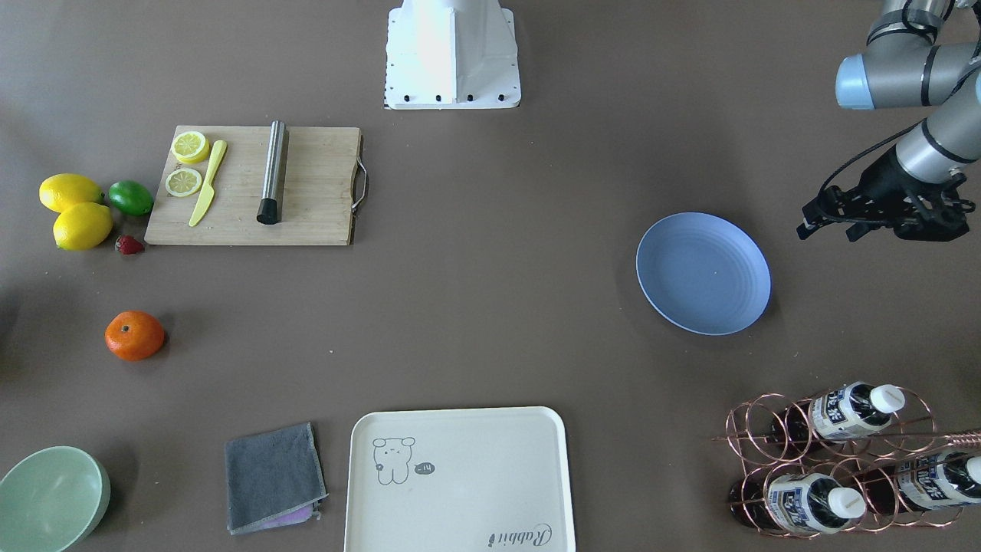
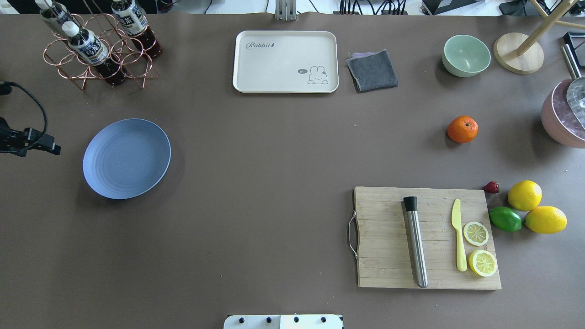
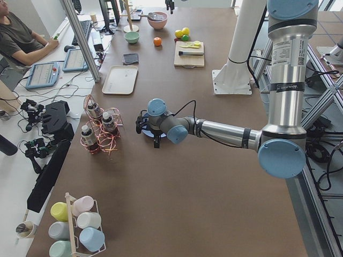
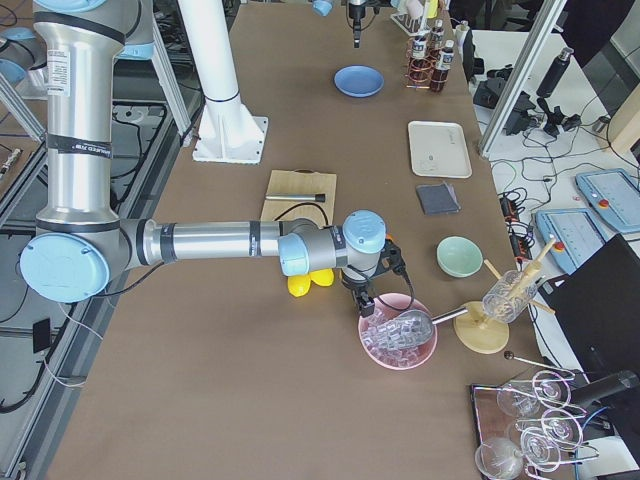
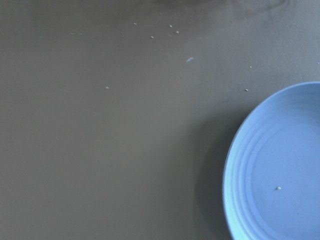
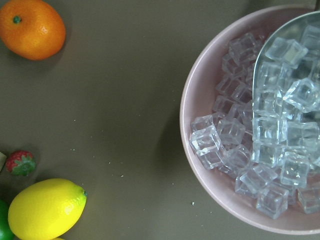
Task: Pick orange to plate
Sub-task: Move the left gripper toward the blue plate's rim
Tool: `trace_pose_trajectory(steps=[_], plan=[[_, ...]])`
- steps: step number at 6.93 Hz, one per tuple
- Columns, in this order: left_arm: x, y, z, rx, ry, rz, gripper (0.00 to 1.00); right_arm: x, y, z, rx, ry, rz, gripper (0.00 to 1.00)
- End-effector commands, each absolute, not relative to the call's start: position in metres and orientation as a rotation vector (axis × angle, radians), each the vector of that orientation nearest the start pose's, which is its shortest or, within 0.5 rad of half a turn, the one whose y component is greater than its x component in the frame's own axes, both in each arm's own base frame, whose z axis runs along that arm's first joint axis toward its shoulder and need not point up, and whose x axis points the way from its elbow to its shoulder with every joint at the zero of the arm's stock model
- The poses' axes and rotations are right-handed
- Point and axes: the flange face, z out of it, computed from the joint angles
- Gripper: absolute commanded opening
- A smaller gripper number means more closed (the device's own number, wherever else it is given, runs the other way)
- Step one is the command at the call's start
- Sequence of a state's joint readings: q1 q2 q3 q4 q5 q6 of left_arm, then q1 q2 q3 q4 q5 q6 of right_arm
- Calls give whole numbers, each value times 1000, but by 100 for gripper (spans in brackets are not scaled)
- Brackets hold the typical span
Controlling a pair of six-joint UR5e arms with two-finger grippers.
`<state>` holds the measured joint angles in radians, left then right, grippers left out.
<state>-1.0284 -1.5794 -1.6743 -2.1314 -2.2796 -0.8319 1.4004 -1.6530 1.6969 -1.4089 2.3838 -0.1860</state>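
Reading the overhead view from its left edge, your left gripper [image 1: 889, 211] hangs above bare table [image 2: 274, 183] just beside the plate [image 2: 126, 158], and its jaws are apart; its wrist camera catches only the plate's rim and brown surface. The plate lies flat and holds nothing. Well across the table, toward the right side, the orange [image 2: 462, 129] sits alone on the bare surface, touched by nothing, so by my reading the task is at its very beginning: reach, grasp, carry and release are all left to do. Your right gripper [image 4: 363, 302] shows only in the side view, poised over the edge of the pink bowl of ice [image 6: 200, 100], near the orange; its jaws stand wide open. It looks the better placed arm for the pick, though the plate lies far off on the other side. The surface is a plain brown mat, with a copper bottle rack [image 2: 96, 59] beyond the plate, a cream tray [image 2: 285, 61], a grey cloth [image 2: 372, 70], a green bowl [image 2: 466, 55], and a cutting board [image 2: 388, 237] with lemons [image 2: 524, 195] beside it. Past the far side a person [image 3: 21, 43] sits at a desk with consoles
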Motion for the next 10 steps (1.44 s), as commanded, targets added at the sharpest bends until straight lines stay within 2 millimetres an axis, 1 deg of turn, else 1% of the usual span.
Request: trace_pose_trajectory(steps=[1, 2, 3, 4, 5, 6, 7, 8, 9, 10], plan=[[255, -490, 540, 67, 921, -39, 93, -19, -471, 615, 205, -816, -420, 100], [268, -482, 550, 58, 923, -24, 92, -19, -471, 616, 203, -815, -419, 100], [271, -481, 553, 53, 928, -36, 89, -19, -471, 615, 205, -816, -420, 100], [281, -478, 556, 46, 919, -39, 88, -19, -471, 615, 203, -816, -419, 100], [285, -476, 558, 40, 916, -33, 87, -20, -471, 615, 203, -816, -421, 100], [286, -476, 566, 29, 907, -36, 82, -19, -470, 617, 200, -816, -418, 100], [286, -476, 568, 35, 911, -40, 63, -19, -470, 618, 199, -816, -417, 100], [290, -479, 560, 15, 924, -97, 11, -19, -470, 618, 199, -816, -417, 100], [292, -482, 552, 10, 934, -117, 0, -19, -470, 618, 198, -816, -416, 100], [294, -483, 546, 6, 943, -134, 0, -19, -470, 617, 200, -816, -416, 100]])
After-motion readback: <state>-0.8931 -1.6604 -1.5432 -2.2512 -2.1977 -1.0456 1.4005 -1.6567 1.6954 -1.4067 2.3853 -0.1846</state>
